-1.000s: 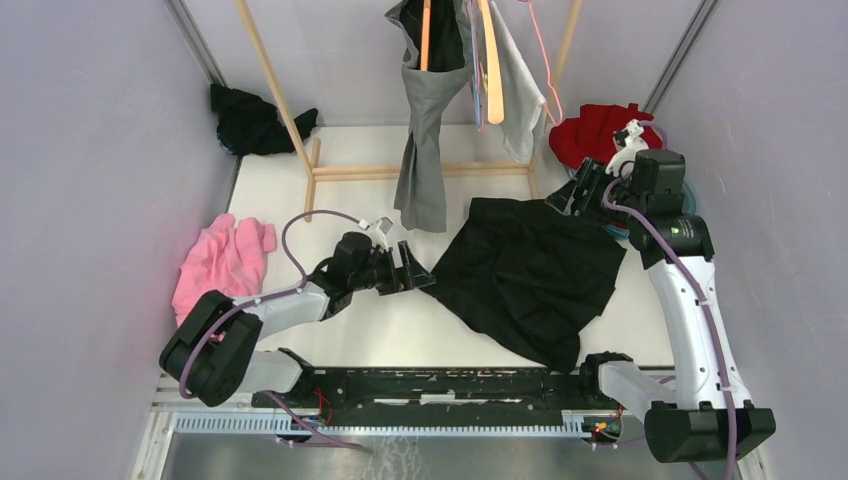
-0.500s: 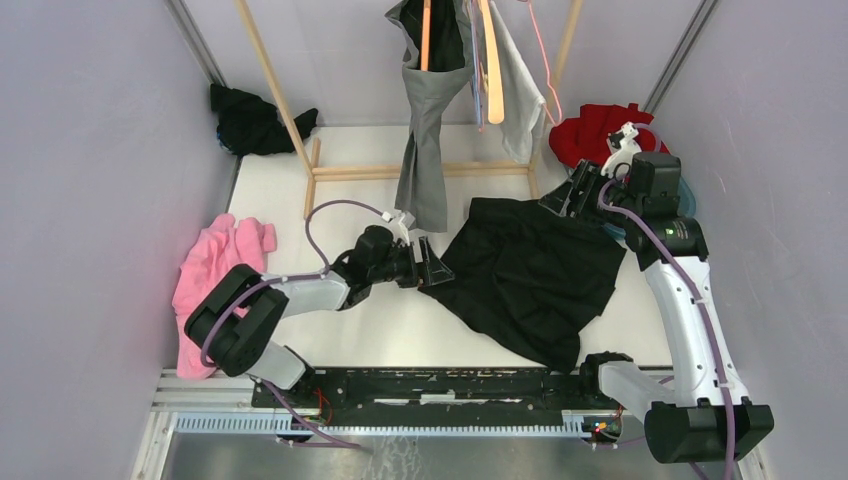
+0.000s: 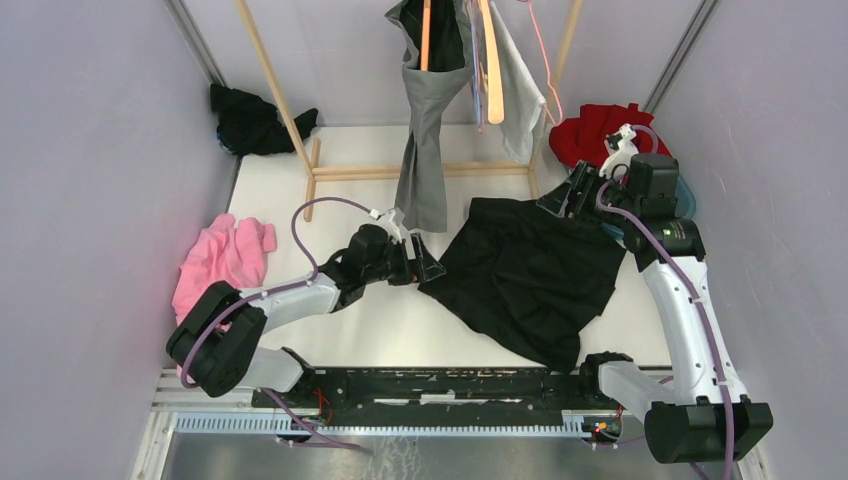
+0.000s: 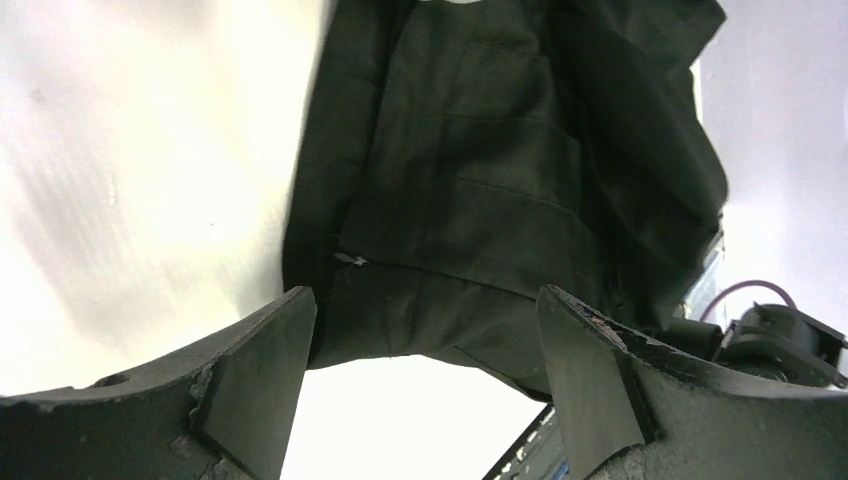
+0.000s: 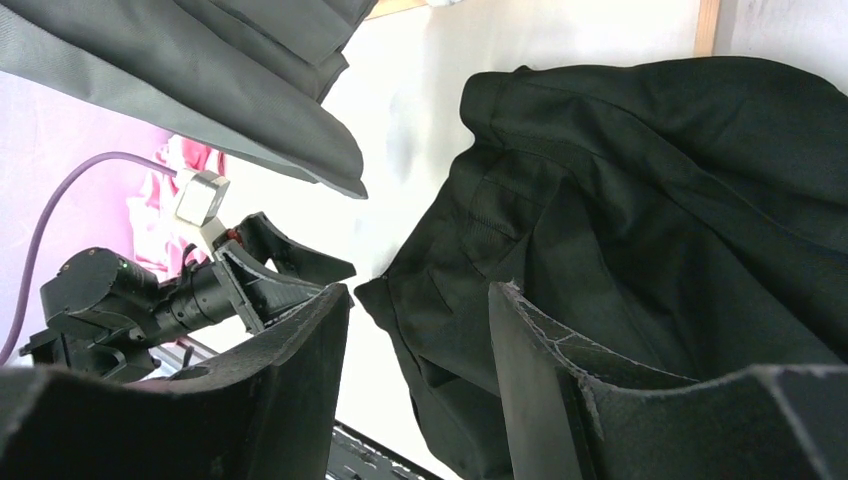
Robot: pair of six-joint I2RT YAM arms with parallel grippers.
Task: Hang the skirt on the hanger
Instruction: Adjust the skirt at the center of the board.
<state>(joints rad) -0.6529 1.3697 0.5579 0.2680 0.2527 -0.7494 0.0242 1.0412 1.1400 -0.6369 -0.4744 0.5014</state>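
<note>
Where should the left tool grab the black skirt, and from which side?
Grip the left edge of the black skirt, by the zipper pull. That edge lies flat with bare table beside it, so come in low from the left. The left tool is open and faces it.

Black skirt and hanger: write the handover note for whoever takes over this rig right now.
Left gripper: open, low at the left corner of the black skirt, holding nothing.
Right gripper: open, high above the skirt's far right corner, holding nothing.
Skirt: lying spread on the table, not lifted.
Hanger: an orange hanger hangs on the wooden rack at the back, beside grey trousers.
Done: the left arm is at the skirt.
Left: grip the skirt, lift it and put it on a hanger.
</note>
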